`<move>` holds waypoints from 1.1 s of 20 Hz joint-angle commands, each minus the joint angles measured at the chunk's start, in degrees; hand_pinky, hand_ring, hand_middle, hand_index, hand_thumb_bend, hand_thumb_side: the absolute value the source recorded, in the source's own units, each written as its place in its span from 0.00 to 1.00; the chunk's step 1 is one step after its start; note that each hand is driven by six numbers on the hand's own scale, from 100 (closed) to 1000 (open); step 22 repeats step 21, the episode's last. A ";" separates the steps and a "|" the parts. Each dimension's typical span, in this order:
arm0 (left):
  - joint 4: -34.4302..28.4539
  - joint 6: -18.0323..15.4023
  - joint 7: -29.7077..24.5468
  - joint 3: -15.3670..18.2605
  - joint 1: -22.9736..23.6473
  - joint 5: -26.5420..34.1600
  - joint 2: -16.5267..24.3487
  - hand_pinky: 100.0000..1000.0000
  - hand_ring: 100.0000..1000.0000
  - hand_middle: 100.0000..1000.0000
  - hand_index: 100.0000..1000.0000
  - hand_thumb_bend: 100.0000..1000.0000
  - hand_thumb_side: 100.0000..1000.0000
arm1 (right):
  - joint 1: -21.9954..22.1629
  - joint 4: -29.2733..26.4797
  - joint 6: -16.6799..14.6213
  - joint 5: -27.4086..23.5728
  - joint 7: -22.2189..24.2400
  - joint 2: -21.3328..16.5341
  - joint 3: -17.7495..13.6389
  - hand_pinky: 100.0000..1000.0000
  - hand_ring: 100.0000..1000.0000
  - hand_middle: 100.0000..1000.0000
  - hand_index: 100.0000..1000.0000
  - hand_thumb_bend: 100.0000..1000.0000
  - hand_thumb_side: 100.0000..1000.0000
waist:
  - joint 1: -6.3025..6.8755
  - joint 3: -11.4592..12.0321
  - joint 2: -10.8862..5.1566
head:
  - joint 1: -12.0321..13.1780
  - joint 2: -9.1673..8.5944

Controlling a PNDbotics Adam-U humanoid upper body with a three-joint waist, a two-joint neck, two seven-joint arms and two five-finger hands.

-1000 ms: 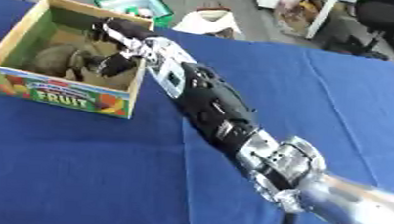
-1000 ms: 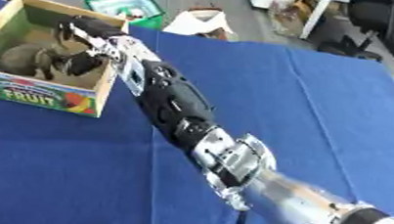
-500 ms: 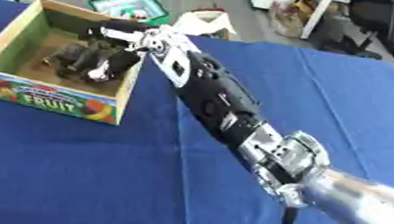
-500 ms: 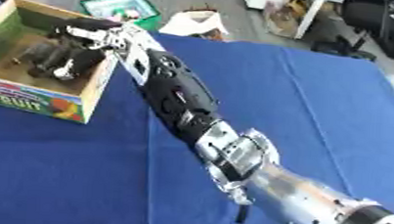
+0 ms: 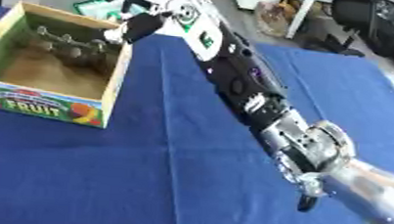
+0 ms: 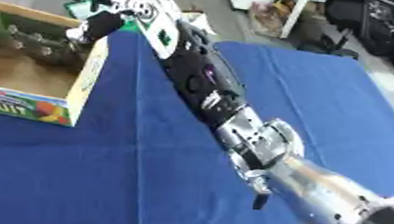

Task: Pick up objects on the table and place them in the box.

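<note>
Overhead, right hand [image 5: 151,10] above the box's [image 5: 112,86] far corner, fingers [image 5: 137,27] loosely extended, holding nothing.

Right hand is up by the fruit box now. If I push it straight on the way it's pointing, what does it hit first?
Probably the right hand passes over the fruit box's far right corner and meets the green crate on the floor beyond, though depth is unclear.

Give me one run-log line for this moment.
right hand: above box's far right corner, nothing visibly held | box: dark objects inside | left hand: not in view | blue table
</note>
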 commanded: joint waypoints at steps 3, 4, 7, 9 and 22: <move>-0.43 0.28 1.52 1.76 0.45 -0.75 1.44 0.55 0.44 0.43 0.61 0.18 0.57 | 4.38 -12.43 2.10 -11.72 -6.23 -7.78 -0.93 0.61 0.83 0.78 0.87 0.04 0.25 | 1.11 -3.08 -0.94 | 1.81 0.86; -0.43 0.37 1.82 2.01 0.58 -0.85 1.45 0.55 0.44 0.43 0.61 0.18 0.56 | 6.50 -15.49 3.07 -13.95 -8.35 -8.96 -1.37 0.60 0.82 0.77 0.86 0.02 0.23 | 1.20 -3.88 -0.82 | 2.16 0.94; -0.42 0.57 2.47 2.51 0.84 -1.08 1.47 0.55 0.44 0.44 0.61 0.19 0.57 | 13.37 -23.91 7.55 -19.26 -17.20 -12.17 -3.10 0.56 0.78 0.73 0.82 0.00 0.14 | 1.59 -6.10 -0.47 | 3.12 0.99; -0.34 0.68 2.73 2.71 1.12 -1.20 1.52 0.55 0.44 0.44 0.61 0.19 0.57 | 17.56 -28.31 10.39 -21.32 -23.72 -13.42 -4.18 0.54 0.76 0.71 0.81 0.00 0.15 | 1.80 -7.26 -0.29 | 3.69 1.21; -0.03 1.28 3.96 4.17 3.42 -1.82 1.28 0.55 0.45 0.45 0.61 0.19 0.59 | 36.73 -40.60 12.62 -30.58 -40.26 -6.94 -11.34 0.51 0.74 0.68 0.79 0.00 0.27 | 2.41 -11.70 1.02 | 8.79 2.51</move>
